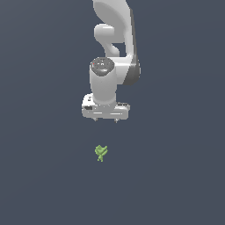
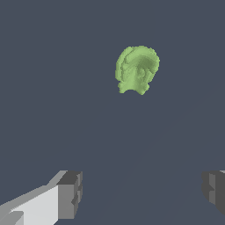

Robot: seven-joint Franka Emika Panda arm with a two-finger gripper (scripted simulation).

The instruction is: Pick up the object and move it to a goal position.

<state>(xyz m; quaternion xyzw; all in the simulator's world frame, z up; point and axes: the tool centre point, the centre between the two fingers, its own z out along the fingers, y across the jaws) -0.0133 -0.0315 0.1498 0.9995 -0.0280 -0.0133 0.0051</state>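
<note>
Gripper [image 1: 106,120] hangs with jaws spread wide and empty, clear of the small green figure [image 1: 101,152] on the bare floor, which sits off-centre between the fingers [image 2: 70,194], so alignment seems unfinished
</note>
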